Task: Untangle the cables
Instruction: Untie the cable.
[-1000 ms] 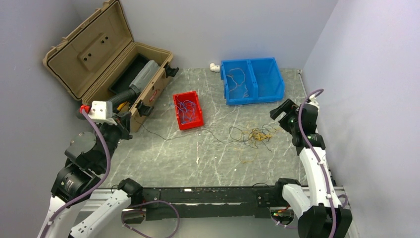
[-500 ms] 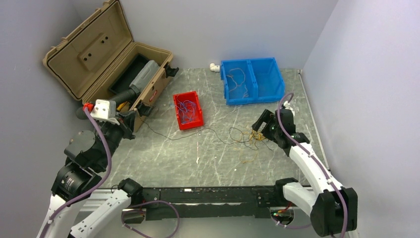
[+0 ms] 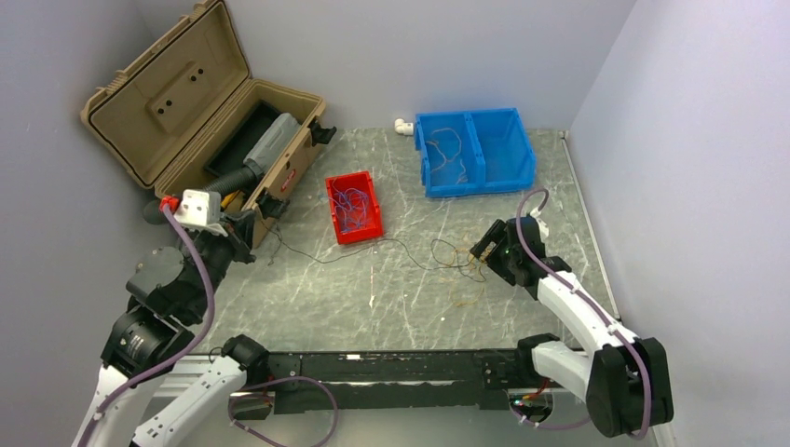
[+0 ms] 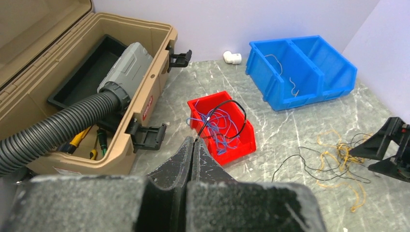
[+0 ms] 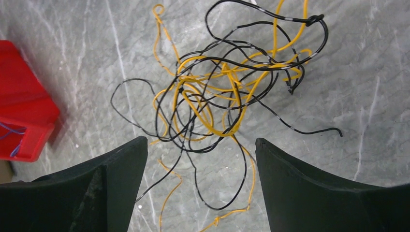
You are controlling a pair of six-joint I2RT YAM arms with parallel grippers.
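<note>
A loose tangle of black and yellow-orange cables (image 3: 463,256) lies on the marble table right of centre; it fills the right wrist view (image 5: 227,87). My right gripper (image 3: 484,253) hangs just above it, wide open and empty (image 5: 200,142), with strands showing between the fingers. My left gripper (image 3: 251,244) is near the toolbox, its jaws shut (image 4: 193,140) on the end of one black wire (image 4: 202,128). That wire trails across the table (image 3: 391,244) to the tangle. Blue wires (image 3: 352,203) lie in the red bin (image 3: 359,237).
An open tan toolbox (image 3: 186,121) with a black corrugated hose (image 4: 58,128) stands at the back left. A blue two-part bin (image 3: 480,186) at the back holds a few thin wires in its left half. A white pipe elbow (image 3: 402,126) lies beside it.
My right arm has swung left and down from the right wall to just over the tangle, its gripper still open. My left gripper has barely moved and keeps the black wire.
</note>
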